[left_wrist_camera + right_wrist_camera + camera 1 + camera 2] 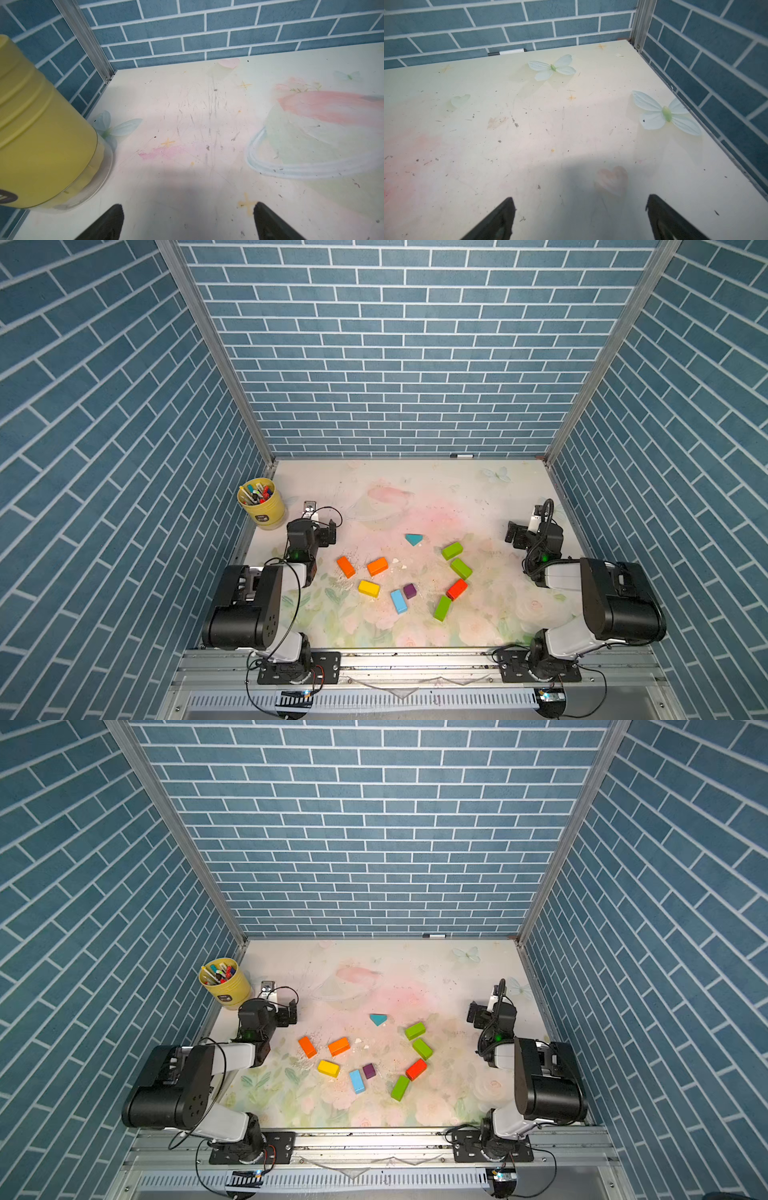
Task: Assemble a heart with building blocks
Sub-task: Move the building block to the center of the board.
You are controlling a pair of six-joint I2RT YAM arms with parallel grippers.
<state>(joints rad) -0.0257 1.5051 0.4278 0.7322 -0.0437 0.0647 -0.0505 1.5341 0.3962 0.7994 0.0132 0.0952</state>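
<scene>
Loosely, ten glossy blocks (pixel 442 608) ring the middle of the table (pixel 415 497): teal triangle (pixel 414 539) at the back, purple cube (pixel 409 591) just beside the blue brick (pixel 398 601) in front, orange bricks (pixel 377 566) and a yellow brick (pixel 369 588) left, green bricks (pixel 452 551) and a red brick (pixel 457 589) right, mostly with gaps. In both top views the fingertips are too small to make out. The left gripper (pixel 188 207) and right gripper (pixel 580 201) hang spread and empty, well apart from the blocks. A cup (pixel 262 506) of pens (pixel 255 491) stands near the left gripper; a pen (pixel 461 455) lies at the back wall (pixel 407 364).
</scene>
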